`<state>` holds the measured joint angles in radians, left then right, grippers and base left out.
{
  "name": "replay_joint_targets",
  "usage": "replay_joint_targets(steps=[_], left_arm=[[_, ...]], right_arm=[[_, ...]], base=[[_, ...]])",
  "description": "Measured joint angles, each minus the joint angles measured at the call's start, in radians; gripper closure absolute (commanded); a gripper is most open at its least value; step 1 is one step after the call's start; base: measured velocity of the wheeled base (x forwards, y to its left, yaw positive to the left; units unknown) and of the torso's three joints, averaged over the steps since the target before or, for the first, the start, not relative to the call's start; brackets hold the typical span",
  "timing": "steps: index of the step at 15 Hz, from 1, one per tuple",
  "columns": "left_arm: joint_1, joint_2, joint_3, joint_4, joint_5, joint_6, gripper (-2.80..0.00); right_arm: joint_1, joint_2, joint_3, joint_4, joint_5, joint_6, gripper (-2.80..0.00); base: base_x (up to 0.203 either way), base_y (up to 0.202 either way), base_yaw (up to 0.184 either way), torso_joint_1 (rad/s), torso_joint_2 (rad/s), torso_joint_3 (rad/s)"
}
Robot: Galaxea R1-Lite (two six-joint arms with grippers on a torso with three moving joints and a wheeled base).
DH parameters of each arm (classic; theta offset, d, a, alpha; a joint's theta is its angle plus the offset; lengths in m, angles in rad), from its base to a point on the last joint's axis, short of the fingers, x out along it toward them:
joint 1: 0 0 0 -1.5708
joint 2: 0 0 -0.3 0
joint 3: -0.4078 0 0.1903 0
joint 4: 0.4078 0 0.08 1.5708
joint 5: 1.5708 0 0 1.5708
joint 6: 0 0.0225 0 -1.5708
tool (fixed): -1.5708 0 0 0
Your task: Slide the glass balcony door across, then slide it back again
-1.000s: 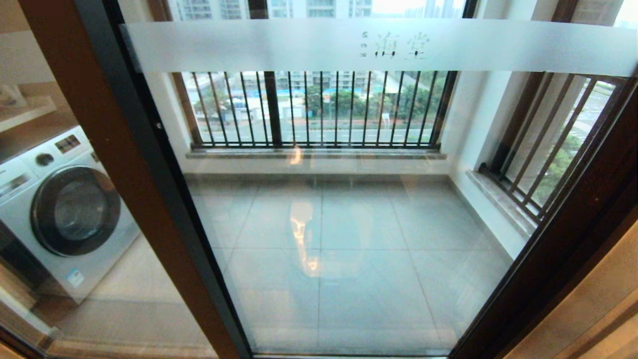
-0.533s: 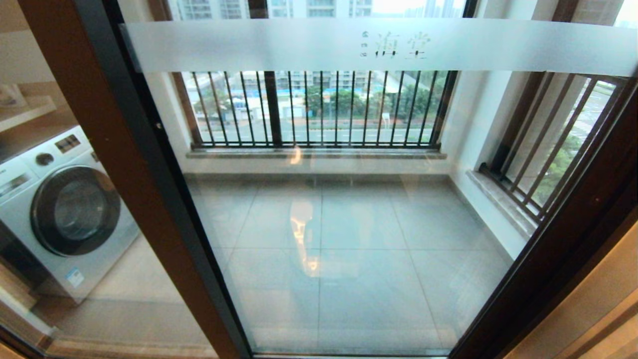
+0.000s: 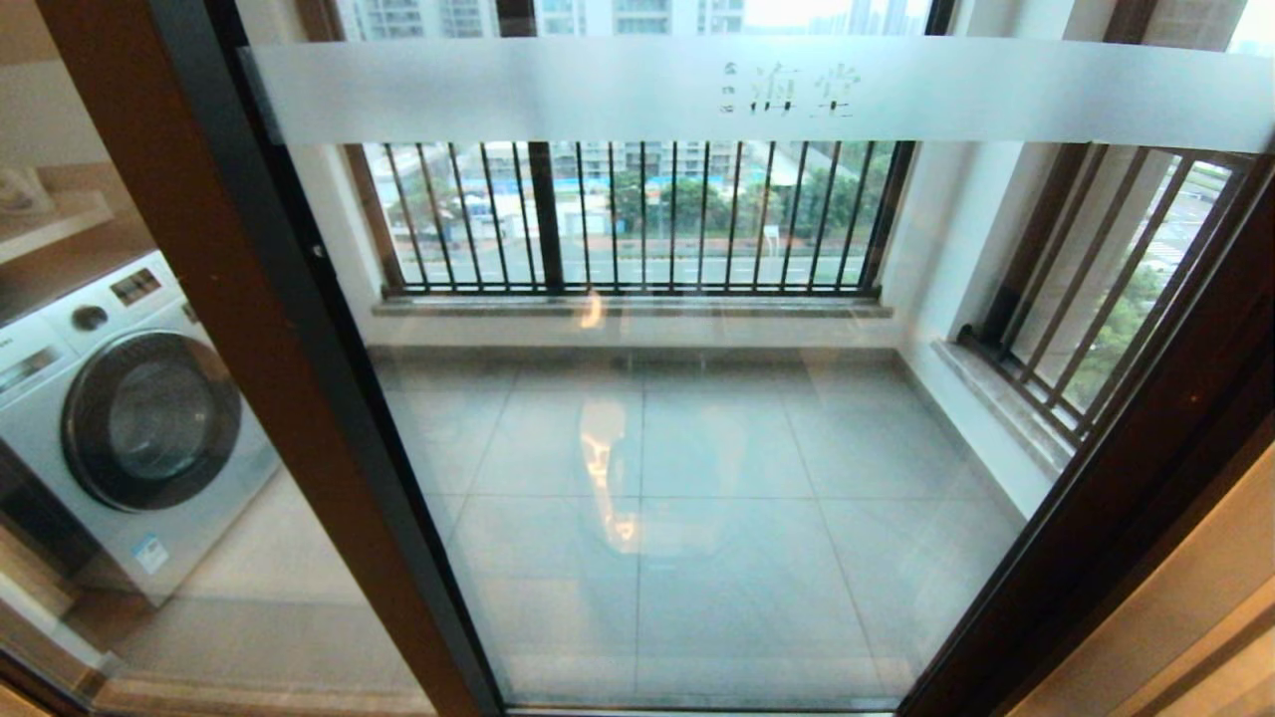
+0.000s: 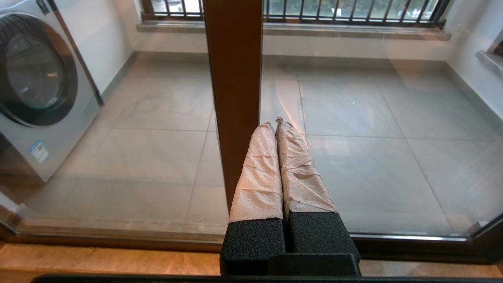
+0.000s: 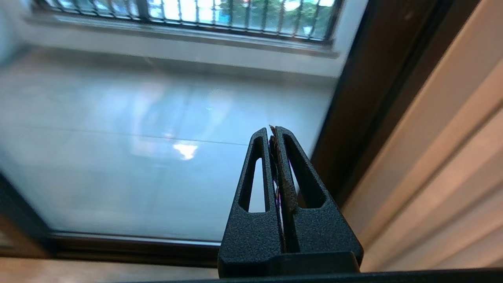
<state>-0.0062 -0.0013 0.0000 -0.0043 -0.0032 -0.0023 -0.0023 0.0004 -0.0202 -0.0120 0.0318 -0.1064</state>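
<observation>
Out past the glass I look onto a balcony floor (image 3: 717, 478) of large pale grey tiles, glossy enough to catch soft reflections. On the far side a dark railing (image 3: 637, 214) of thin upright bars stands on a stone sill (image 3: 637, 307), with trees, a road and tall buildings beyond in flat daylight. A second railing (image 3: 1106, 289) runs along the right. White walls (image 3: 946, 259) meet at the far right corner. A white washing machine (image 3: 120, 418) stands on the left.

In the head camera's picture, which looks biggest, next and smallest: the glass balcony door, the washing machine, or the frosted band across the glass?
Largest to smallest, as they appear:
1. glass balcony door
2. frosted band
3. washing machine
The last two look close in area, so that order is unsure.
</observation>
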Motion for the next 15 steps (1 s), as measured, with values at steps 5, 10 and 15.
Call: replay_joint_targets(steps=[5,10,15], left_arm=[[0.000,0.000,0.000,0.000,0.001,0.000,0.00],[0.000,0.000,0.000,0.000,0.000,0.000,0.00],[0.000,0.000,0.000,0.000,0.000,0.000,0.00]], right_arm=[[0.001,0.000,0.001,0.054,0.003,0.031,0.00],[0.001,0.000,0.001,0.057,-0.003,0.035,0.00],[0.001,0.000,0.000,0.058,-0.009,0.035,0.00]], base=[[0.000,0.000,0.000,0.000,0.00,0.000],[0.000,0.000,0.000,0.000,0.00,0.000],[0.000,0.000,0.000,0.000,0.00,0.000]])
